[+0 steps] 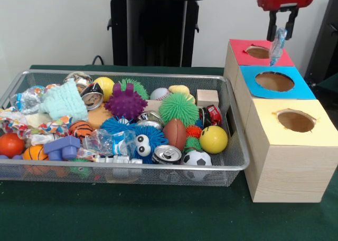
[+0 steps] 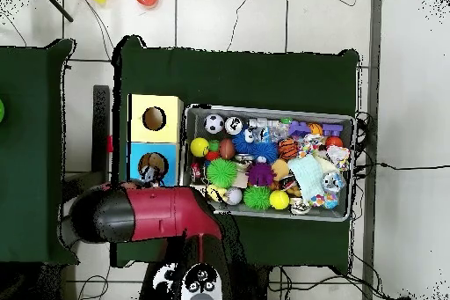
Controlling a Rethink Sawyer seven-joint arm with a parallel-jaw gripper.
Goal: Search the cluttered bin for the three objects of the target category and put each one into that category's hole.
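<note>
The hand [image 1: 282, 31] grips a crinkly clear bottle [image 1: 277, 47] between its two black fingers, the bottle hanging just above the blue-faced hole directly below it. Well off to the side and lower lies the mesh bin [image 1: 238, 141] on the green table [image 1: 158, 220], where two more bottles, one [image 1: 108, 142] mid-front and one [image 1: 27, 99] at the far end, sit among the toys. In the overhead view the red arm [image 2: 145, 213] covers the red box.

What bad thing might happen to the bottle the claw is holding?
The claw grips the bottle only by its top, so it may slip. It hangs over the back part of the blue hole, near the red box, so if dropped it might hit the rim or land wrong.
</note>
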